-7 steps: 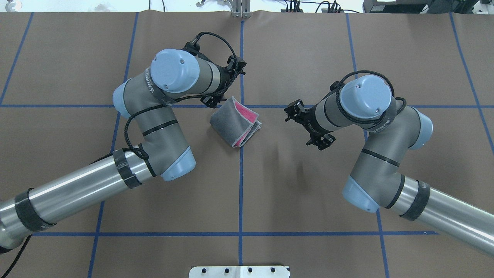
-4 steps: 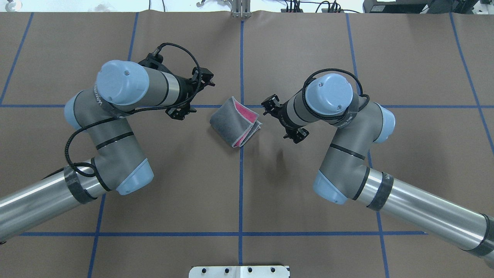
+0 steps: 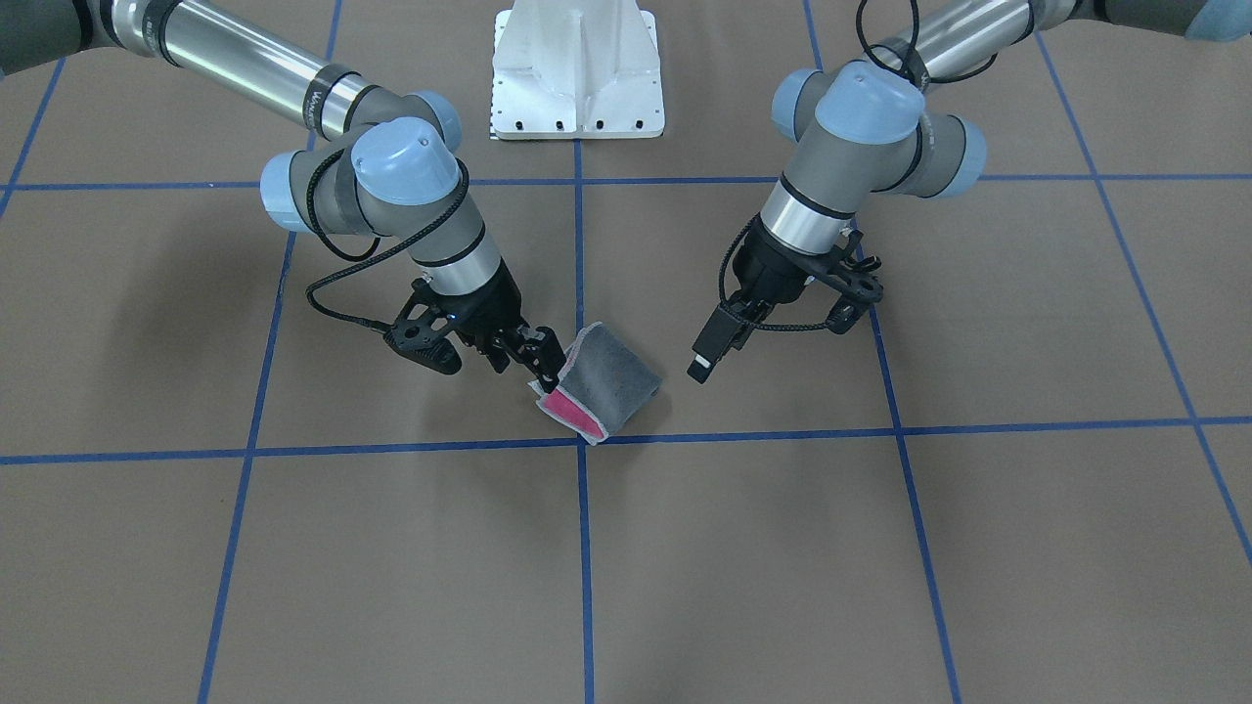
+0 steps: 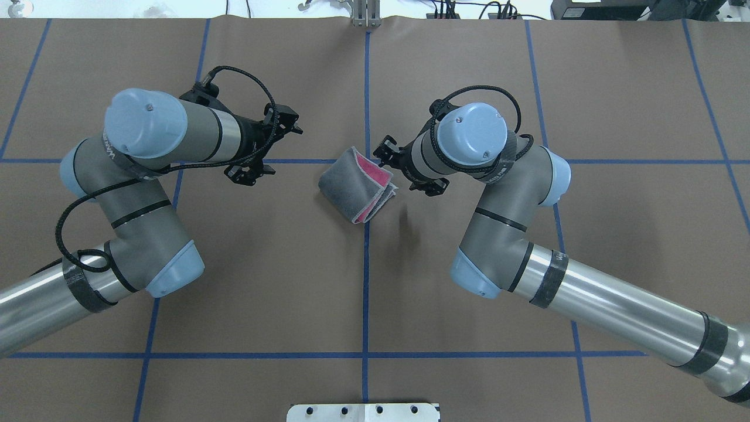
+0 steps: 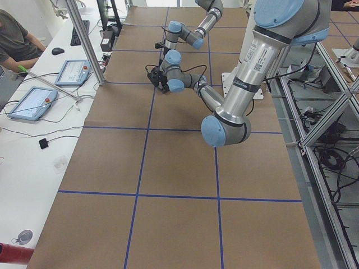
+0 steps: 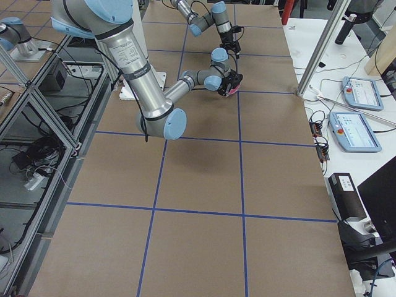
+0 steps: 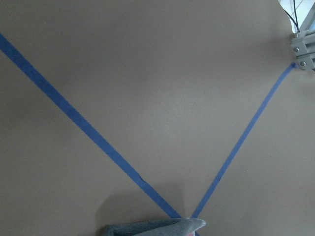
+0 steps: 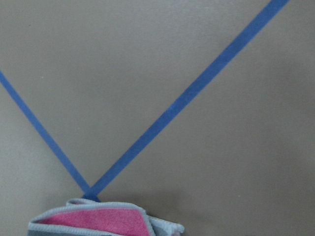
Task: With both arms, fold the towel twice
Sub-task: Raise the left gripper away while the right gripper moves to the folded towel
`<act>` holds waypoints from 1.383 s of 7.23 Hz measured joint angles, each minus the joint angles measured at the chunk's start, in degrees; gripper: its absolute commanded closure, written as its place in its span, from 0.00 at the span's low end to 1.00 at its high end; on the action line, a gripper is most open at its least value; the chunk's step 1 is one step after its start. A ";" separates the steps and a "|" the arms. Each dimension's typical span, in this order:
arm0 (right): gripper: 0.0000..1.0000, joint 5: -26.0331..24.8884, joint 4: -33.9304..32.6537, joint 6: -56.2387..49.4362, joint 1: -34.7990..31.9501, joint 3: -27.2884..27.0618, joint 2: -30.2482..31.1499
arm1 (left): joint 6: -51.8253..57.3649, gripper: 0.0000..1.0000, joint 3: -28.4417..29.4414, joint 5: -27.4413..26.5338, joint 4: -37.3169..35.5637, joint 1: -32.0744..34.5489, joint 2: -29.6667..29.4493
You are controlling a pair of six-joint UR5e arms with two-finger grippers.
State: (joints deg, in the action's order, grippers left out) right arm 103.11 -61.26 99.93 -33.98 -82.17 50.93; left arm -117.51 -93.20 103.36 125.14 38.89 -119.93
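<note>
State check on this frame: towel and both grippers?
towel: folded in layers, grey outside, pink showing at the open edge, lying on the table.
right gripper: tip at the towel's open edge; open or shut unclear.
left gripper: apart from the towel, on its other side; open.

Seen from overhead, the left arm [image 4: 146,126] has swung out to the left, away from the towel [image 4: 354,184]. The left gripper [image 3: 698,370], which was just beside the towel a second ago, now hangs well apart from it. The right arm [image 4: 471,138] has swept inward. The right gripper [image 3: 541,370] has gone from well apart to right at the towel's layered edge.
</note>
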 measured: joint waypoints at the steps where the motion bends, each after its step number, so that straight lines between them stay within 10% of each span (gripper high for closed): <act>1: 0.30 -0.77 1.27 -4.88 0.03 1.67 -0.96 | 0.00 0.00 -0.10 0.01 -0.04 0.05 0.05; 10: 0.65 -1.51 7.82 -16.79 0.49 8.04 -2.33 | 0.00 0.00 -0.23 0.00 -0.09 0.14 0.05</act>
State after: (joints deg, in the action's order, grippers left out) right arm 101.60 -53.44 83.14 -33.49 -74.13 48.60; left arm -117.51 -93.43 103.36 125.05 39.02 -119.88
